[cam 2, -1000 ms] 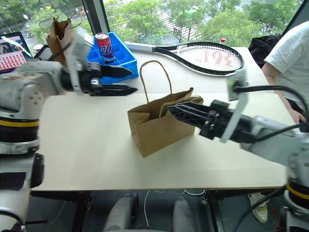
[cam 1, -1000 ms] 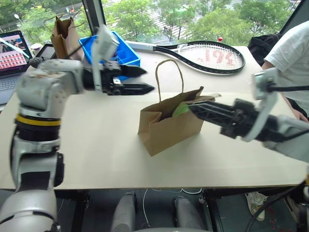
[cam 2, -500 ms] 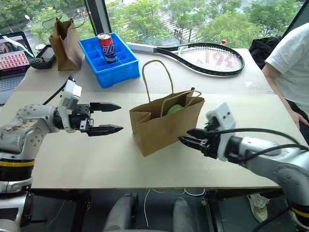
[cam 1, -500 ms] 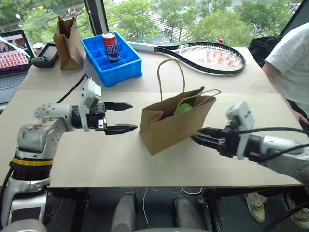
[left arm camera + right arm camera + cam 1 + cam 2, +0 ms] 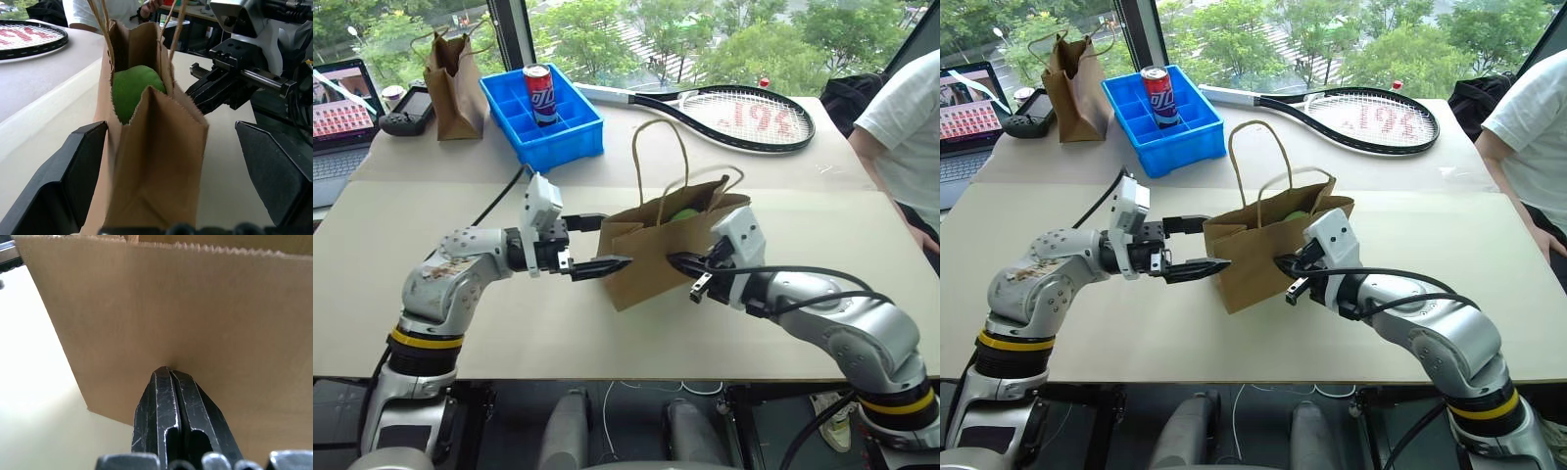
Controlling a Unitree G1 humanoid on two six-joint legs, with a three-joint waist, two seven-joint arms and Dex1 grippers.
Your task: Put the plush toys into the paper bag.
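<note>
The light-brown paper bag [image 5: 666,250] stands upright mid-table, its twine handles raised. A light-green plush toy [image 5: 132,88] sits inside it, peeking over the rim [image 5: 684,214]. My left gripper [image 5: 615,241] is open and level, with one finger on either side of the bag's left end, and its fingers [image 5: 68,181] flank the bag wall. My right gripper [image 5: 164,369] is shut with nothing held, its tip pressed against the bag's near side wall [image 5: 1281,261].
At the back left are a blue bin [image 5: 563,132] holding a red can [image 5: 539,93], a smaller dark brown bag [image 5: 455,83], a laptop [image 5: 337,108] and a black device [image 5: 406,116]. A tennis racket [image 5: 734,113] lies behind the bag. A person in a white shirt [image 5: 901,127] sits at right.
Both arms came down to the bag. The left gripper moved right until its open fingers straddled the bag's end. The right gripper shut and moved left against the bag's side.
</note>
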